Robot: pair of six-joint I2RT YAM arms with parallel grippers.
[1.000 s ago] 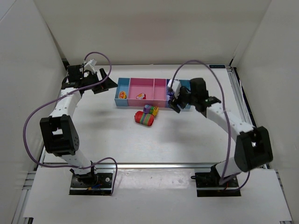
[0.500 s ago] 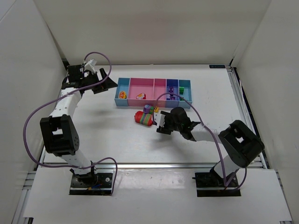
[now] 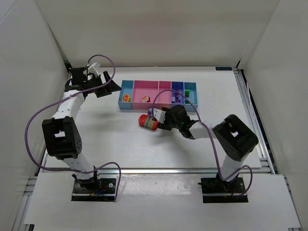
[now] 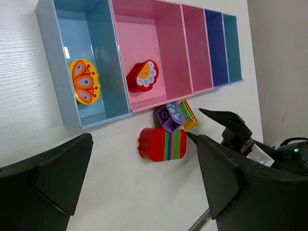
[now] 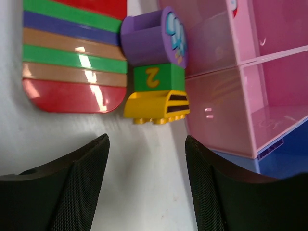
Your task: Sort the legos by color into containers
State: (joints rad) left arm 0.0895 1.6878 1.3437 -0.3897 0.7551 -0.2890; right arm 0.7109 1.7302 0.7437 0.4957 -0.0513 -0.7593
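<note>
Legos in a purple-green-yellow chunk lie just ahead of the right tool, fingers apart and empty; left tool is spread wide too.

The white desk holds a row of blue and pink bins toward twelve o'clock. At their six o'clock lies a red stripy brick, with a purple-topped chunk at its one o'clock.

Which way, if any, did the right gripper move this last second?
Yes. The right gripper swung left and nearer, from the right end of the containers to the loose legos in front of them.
</note>
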